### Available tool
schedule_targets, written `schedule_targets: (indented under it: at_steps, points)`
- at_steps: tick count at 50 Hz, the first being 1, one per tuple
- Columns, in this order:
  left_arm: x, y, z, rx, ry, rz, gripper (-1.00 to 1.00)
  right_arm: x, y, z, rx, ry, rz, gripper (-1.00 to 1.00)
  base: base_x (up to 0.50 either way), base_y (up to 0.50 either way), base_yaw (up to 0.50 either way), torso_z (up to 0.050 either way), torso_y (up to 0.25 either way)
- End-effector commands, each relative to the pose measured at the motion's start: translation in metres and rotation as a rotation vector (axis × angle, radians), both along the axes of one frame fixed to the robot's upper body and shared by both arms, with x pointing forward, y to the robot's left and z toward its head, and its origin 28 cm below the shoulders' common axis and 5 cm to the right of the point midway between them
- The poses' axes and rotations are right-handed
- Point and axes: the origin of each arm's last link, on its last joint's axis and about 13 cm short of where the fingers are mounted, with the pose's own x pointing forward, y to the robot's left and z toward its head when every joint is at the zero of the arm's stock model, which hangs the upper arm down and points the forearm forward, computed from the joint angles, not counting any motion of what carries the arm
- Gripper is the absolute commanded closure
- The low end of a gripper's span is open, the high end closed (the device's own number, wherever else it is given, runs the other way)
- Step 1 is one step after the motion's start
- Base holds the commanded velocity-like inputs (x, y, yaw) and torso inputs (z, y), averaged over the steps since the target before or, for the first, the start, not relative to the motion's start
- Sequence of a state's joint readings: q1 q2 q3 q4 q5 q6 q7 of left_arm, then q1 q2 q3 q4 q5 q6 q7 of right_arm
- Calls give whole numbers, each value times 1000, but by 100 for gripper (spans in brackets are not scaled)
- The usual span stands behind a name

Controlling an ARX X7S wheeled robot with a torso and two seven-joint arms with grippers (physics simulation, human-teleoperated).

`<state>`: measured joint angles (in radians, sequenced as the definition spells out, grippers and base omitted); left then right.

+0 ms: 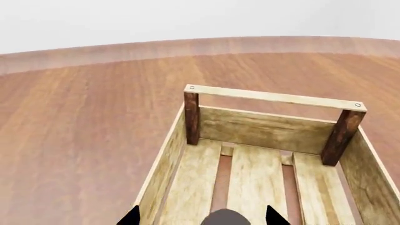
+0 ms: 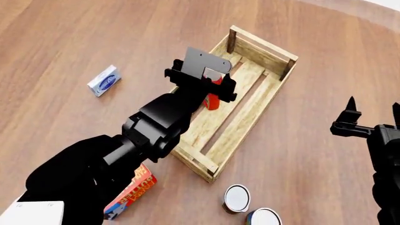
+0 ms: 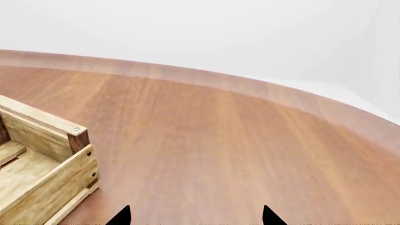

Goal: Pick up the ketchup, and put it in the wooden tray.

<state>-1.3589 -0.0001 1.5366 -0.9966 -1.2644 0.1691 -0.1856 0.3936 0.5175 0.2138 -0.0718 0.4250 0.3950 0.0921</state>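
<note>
The wooden tray (image 2: 248, 110) lies slantwise in the middle of the head view, and its slatted floor shows in the lower right part of the left wrist view (image 1: 275, 129). My left gripper (image 2: 203, 87) hangs over the tray's middle, open, with both black fingertips wide apart (image 1: 203, 219). The ketchup (image 2: 212, 101) shows as an orange-red body inside the tray right under that gripper, mostly hidden by it. A grey rounded top (image 1: 226, 219) sits between the fingers, apparently its cap. My right gripper (image 2: 374, 110) is open over bare floor to the tray's right (image 3: 194, 218), with one tray corner (image 3: 44, 187) in its view.
A blue-and-white box (image 2: 103, 79) lies to the left of the tray. A red-and-orange box (image 2: 132, 188) sits by my left arm's base. Two cans (image 2: 237, 198) (image 2: 262, 216) stand near the tray's near end. All of it rests on a wooden surface.
</note>
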Motion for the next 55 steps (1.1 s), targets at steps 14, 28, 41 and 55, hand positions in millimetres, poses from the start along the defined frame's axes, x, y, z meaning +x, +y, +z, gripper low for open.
schedule_targets:
  at_steps: [14,28,41,55]
  points:
    - [1,1,2,-5,15,9,-100,4,2,-8,-2,-8,4,-100,0,0,0,0,0]
    - [0,-1,6,-25,39,-36,-100,-8,9,1,-3,-14,4,-100,0,0,0,0,0]
    - [1,-2,10,-32,45,-45,-100,-21,15,15,-4,-22,4,-100,0,0,0,0,0]
    - [4,0,19,-36,19,-34,-100,-24,19,28,-7,-28,6,-100,0,0,0,-1,23]
